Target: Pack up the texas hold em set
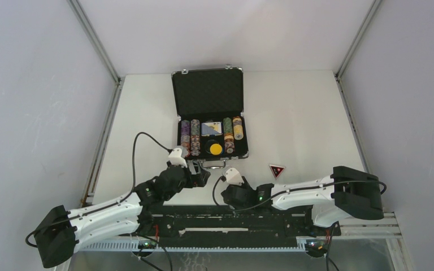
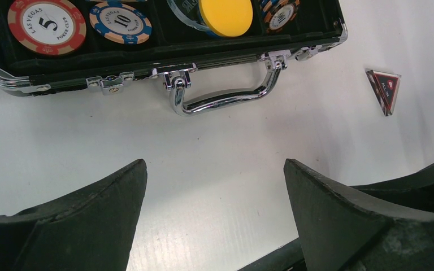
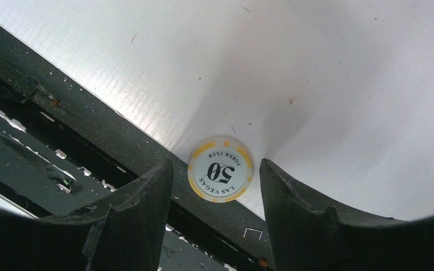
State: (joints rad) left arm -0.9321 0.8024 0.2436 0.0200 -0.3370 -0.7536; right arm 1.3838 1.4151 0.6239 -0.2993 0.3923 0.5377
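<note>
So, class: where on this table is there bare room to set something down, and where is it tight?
Free: the table left of the case, out to the frame; and right of the case, behind the token. Crowded: the near strip between the case's handle and the rail, where the left gripper, right gripper and a loose chip sit.

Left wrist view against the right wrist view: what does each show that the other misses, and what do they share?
Only the left wrist: the case front wall, its handle, a 5 chip, a 10 chip, the yellow button, and the triangle token on the table. Only the right wrist: a lone 50 chip at the table's edge, overlapping the black rail, untouched. Both: the white table, plus open, empty jaws, the left gripper in one, the right gripper in the other.
</note>
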